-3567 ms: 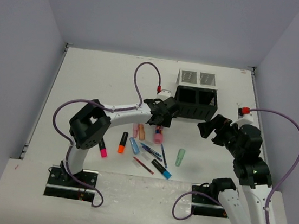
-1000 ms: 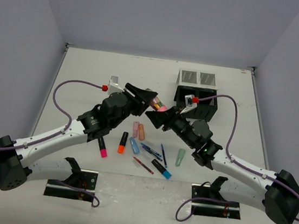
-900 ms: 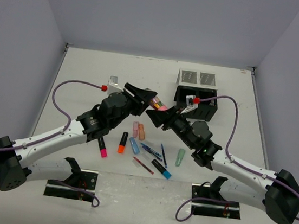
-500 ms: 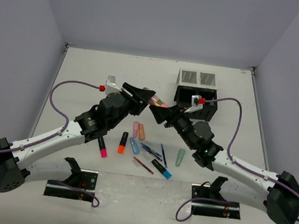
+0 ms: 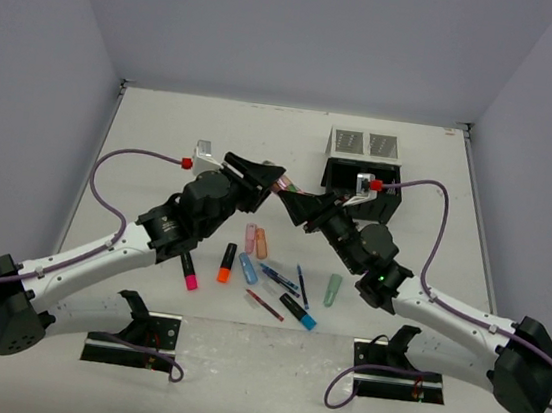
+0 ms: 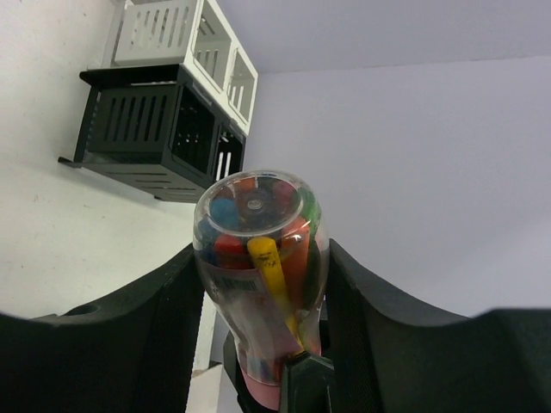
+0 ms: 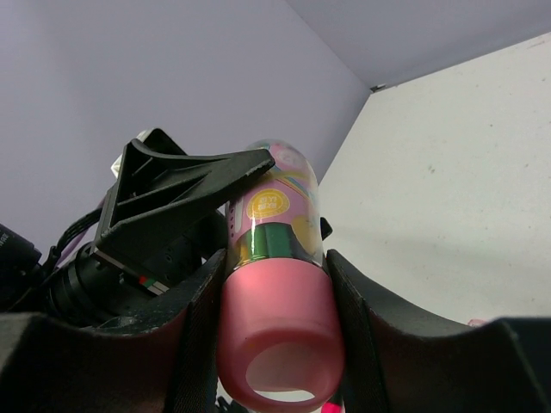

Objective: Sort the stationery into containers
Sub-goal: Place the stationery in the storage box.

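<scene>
A clear tube (image 5: 283,183) with a pink cap and coloured sticks inside hangs in the air above the table, held between both arms. My left gripper (image 6: 263,288) is shut on its clear body (image 6: 256,249). My right gripper (image 7: 277,323) is shut on the pink cap (image 7: 277,331), both pads touching it. More stationery lies on the table: pink (image 5: 190,278), orange (image 5: 225,263), peach (image 5: 261,244), blue (image 5: 248,268) and mint (image 5: 333,290) highlighters, and thin pens (image 5: 280,280). The mesh organizer (image 5: 362,177) stands at the back right.
The organizer's two pale compartments (image 5: 364,144) are behind its two black ones (image 5: 344,183). In the left wrist view the organizer (image 6: 155,129) shows beyond the tube. A black and blue marker (image 5: 298,313) and a red pen (image 5: 264,304) lie nearest the bases. Walls close three sides.
My right gripper has slid up onto the pink cap and closed on it. The tube and both grippers have shifted slightly left and away; the left gripper has closed on the tube.
</scene>
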